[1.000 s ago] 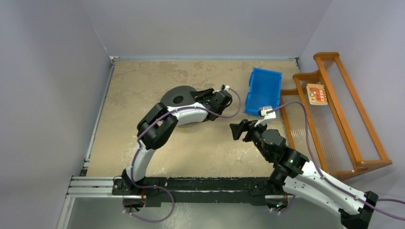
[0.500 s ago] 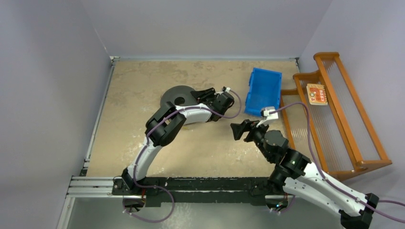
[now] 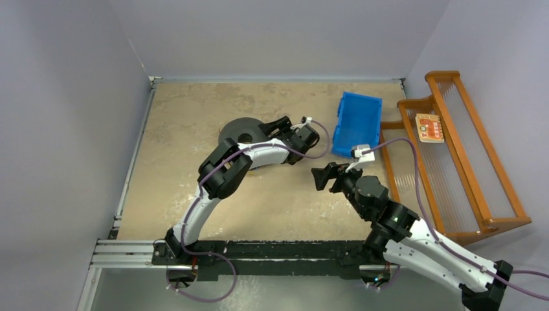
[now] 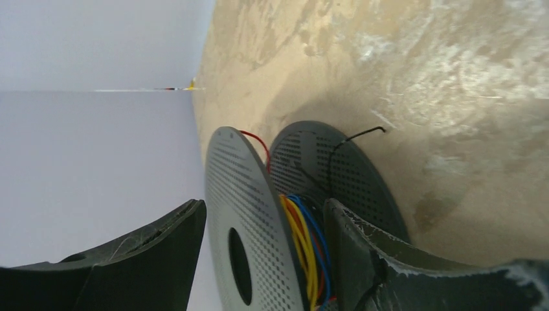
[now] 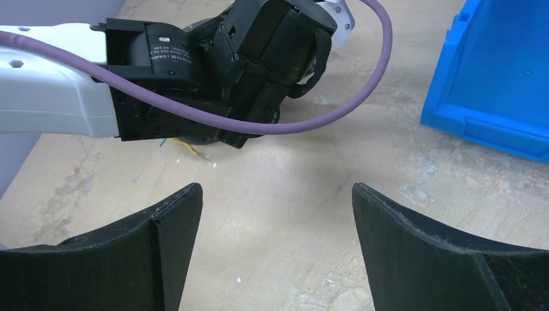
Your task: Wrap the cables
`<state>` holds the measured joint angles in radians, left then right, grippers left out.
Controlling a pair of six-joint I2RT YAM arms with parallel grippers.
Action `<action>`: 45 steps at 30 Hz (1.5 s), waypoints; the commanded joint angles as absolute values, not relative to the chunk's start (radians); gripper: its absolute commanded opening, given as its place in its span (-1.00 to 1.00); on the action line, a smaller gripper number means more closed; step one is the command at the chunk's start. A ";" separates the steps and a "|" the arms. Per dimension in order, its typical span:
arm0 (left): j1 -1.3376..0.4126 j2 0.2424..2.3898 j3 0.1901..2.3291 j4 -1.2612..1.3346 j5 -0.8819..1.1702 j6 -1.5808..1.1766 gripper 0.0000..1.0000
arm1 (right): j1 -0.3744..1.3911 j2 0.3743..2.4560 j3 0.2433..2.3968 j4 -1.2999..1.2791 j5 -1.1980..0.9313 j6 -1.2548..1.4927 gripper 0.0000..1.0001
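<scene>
Now the left tool (image 4: 264, 208) has opened around the spool (image 4: 236, 188).

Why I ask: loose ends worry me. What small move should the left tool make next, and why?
Probably shift the left tool toward the black wire and pinch it: its end sticks out past the far disc of the spool, and some coloured wire ends stick out too. The tool stands open.

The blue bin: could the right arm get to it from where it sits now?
Probably yes. The right gripper stands open and empty, only bare table lies between it and the blue bin, and the left arm is off to the other side.
</scene>
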<state>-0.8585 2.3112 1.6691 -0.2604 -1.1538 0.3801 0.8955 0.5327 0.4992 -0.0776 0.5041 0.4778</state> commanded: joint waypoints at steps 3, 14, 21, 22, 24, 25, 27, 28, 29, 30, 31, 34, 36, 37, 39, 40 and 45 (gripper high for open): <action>-0.887 2.225 1.704 -0.342 -1.054 0.208 0.38 | 0.895 0.550 0.529 -0.045 0.504 0.478 0.74; -0.923 2.206 1.693 -0.377 -0.999 0.128 0.50 | 0.895 0.546 0.535 -0.055 0.517 0.482 0.74; -0.923 2.177 1.691 -0.383 -0.956 0.099 0.50 | 0.896 0.507 0.542 -0.080 0.537 0.489 0.74; -0.923 2.172 1.692 -0.382 -0.951 0.096 0.50 | 0.896 0.500 0.542 -0.082 0.537 0.490 0.74; -0.923 2.164 1.693 -0.381 -0.939 0.092 0.50 | 0.896 0.491 0.543 -0.089 0.538 0.492 0.74; -0.923 2.159 1.695 -0.378 -0.933 0.091 0.50 | 0.896 0.488 0.543 -0.091 0.537 0.494 0.74; -0.922 2.155 1.701 -0.377 -0.924 0.089 0.51 | 0.895 0.483 0.546 -0.098 0.537 0.497 0.74; -0.922 2.154 1.707 -0.379 -0.918 0.088 0.50 | 0.896 0.481 0.548 -0.101 0.536 0.497 0.74; -0.921 2.153 1.714 -0.381 -0.910 0.084 0.50 | 0.896 0.478 0.550 -0.102 0.534 0.497 0.74; -0.919 2.150 1.719 -0.383 -0.902 0.082 0.50 | 0.896 0.477 0.550 -0.104 0.533 0.496 0.74; -0.919 2.147 1.725 -0.384 -0.888 0.078 0.50 | 0.896 0.473 0.549 -0.107 0.531 0.495 0.74; -0.915 2.129 1.740 -0.383 -0.857 0.062 0.49 | 0.896 0.465 0.550 -0.115 0.531 0.499 0.74; -0.901 2.111 1.743 -0.374 -0.805 0.034 0.49 | 0.895 0.460 0.549 -0.118 0.530 0.502 0.74; -0.889 2.098 1.744 -0.369 -0.771 0.019 0.49 | 0.896 0.458 0.547 -0.118 0.529 0.503 0.74; -0.862 2.075 1.727 -0.347 -0.696 -0.012 0.49 | 0.896 0.456 0.545 -0.116 0.528 0.507 0.74; -0.850 2.062 1.715 -0.333 -0.662 -0.024 0.48 | 0.896 0.456 0.544 -0.116 0.528 0.509 0.74; -0.831 2.014 1.666 -0.282 -0.604 -0.052 0.47 | 0.896 0.460 0.545 -0.115 0.523 0.510 0.74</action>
